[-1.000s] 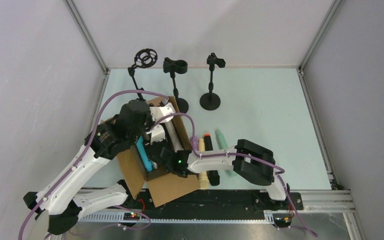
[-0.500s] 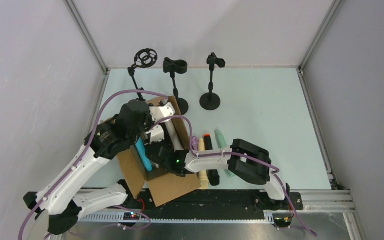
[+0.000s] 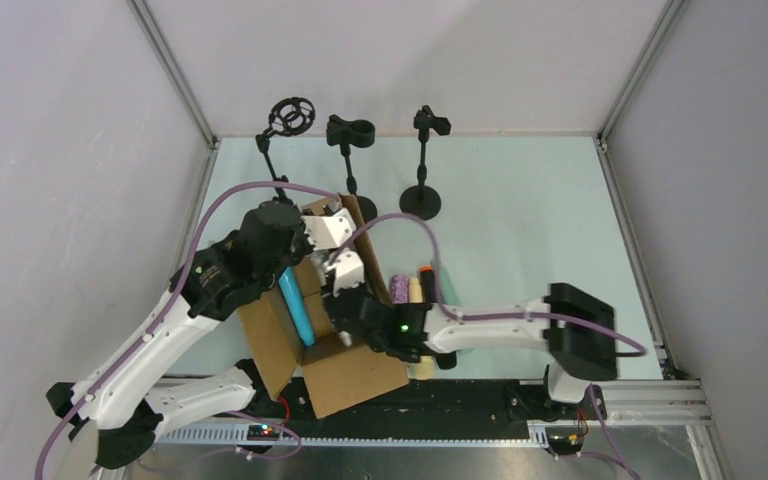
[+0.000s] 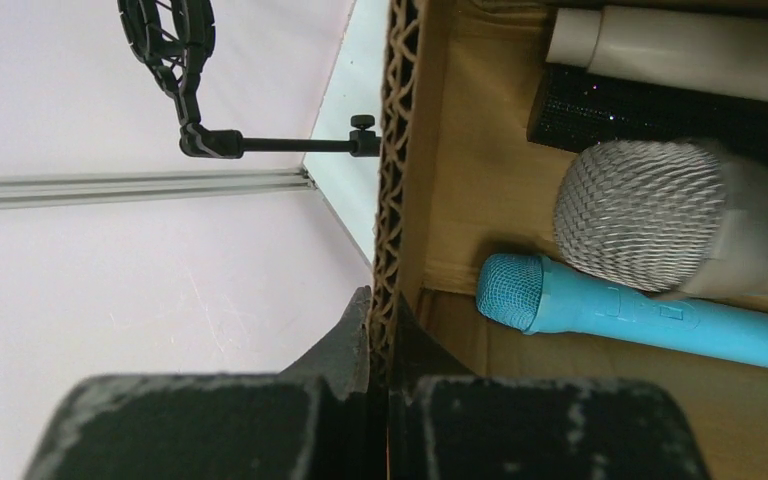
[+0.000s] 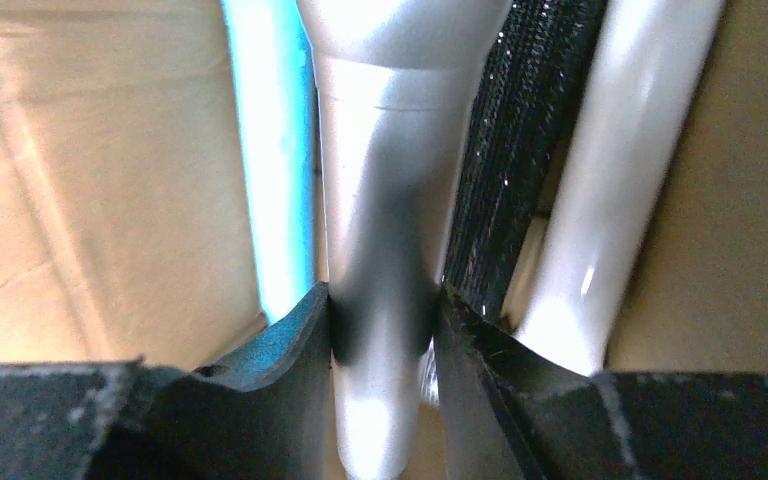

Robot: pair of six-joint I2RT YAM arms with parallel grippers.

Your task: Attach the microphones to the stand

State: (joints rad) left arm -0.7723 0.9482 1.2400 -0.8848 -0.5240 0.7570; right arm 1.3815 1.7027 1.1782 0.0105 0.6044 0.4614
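Silver-grey microphone [image 5: 375, 150] is being lifted out of the cardboard box [image 3: 355, 375], and the right gripper [image 5: 380, 320] is clamped on it, both fingers [image 5: 280, 340] pressed against the handle. Its long axis runs along the box, with the mesh head toward the wall that the left gripper [image 4: 380, 320] pinches tight. Blue microphone [image 4: 650, 318] lies just beside it, head the same way. A glittery black one [image 5: 530, 140] and a white one [image 5: 620, 170] flank the other side. More microphones [image 3: 416, 290] lie on the table [image 3: 520, 220] beside the box, stands [image 3: 421, 203] at the back.
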